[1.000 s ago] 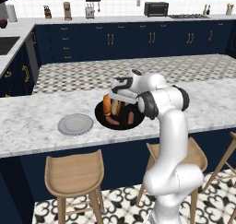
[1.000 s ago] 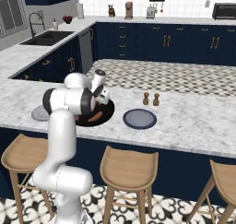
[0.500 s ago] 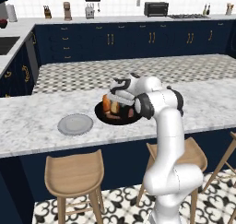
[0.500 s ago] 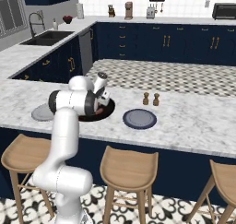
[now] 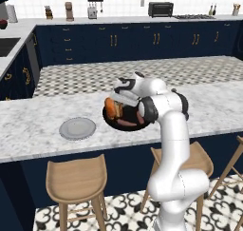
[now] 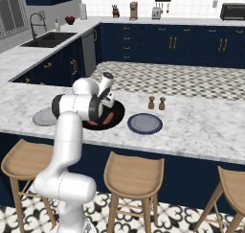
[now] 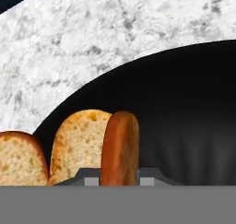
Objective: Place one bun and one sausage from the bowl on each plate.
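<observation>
- Black bowl
- Red-brown sausage
- Golden-tan buns
- Light grey plate
- Blue-grey plate
- White, grey-veined marble counter
- Navy cabinets

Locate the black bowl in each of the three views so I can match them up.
Left base view: black bowl at centre, on the counter under the hand, right of the light grey plate.
Right base view: left of centre, between both plates.
Hand view: fills the right and lower half.
Shared landmark: the marbled white counter.
</observation>
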Tool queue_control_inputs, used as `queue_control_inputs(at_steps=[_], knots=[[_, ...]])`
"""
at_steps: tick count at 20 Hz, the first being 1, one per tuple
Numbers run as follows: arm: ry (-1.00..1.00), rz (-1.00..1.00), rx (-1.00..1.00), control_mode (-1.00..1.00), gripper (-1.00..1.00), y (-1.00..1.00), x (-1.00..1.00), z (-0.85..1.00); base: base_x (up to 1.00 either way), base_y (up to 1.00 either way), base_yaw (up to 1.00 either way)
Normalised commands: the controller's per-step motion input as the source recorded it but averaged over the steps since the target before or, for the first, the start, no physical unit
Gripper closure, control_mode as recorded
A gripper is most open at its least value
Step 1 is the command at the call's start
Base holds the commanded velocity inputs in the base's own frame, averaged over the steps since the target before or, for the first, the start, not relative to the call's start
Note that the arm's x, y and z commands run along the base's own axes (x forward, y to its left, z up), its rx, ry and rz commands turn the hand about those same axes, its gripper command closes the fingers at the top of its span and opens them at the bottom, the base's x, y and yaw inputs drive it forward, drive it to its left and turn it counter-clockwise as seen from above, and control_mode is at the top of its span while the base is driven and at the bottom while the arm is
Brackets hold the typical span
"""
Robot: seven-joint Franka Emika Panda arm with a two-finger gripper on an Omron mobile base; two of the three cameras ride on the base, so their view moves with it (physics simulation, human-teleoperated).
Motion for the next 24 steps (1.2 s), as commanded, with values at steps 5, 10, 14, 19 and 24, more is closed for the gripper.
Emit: queue_control_inputs(at_steps=[5, 10, 14, 19, 24], knots=[[0.09, 0.0, -0.03, -1.0, 1.0, -0.08, -0.07, 0.35, 0.0, 0.0, 0.0], [0.18, 0.0, -0.14, -1.0, 1.0, -0.38, -0.02, 0.38, 0.0, 0.0, 0.0], [0.14, -0.03, -0.21, -1.0, 1.0, -0.54, -0.06, 0.21, 0.0, 0.0, 0.0], [0.11, -0.04, -0.17, -1.0, 1.0, -0.83, -0.03, 0.24, 0.0, 0.0, 0.0], [-0.04, 0.0, -0.22, -1.0, 1.0, -0.86, -0.78, 0.01, 0.0, 0.0, 0.0]])
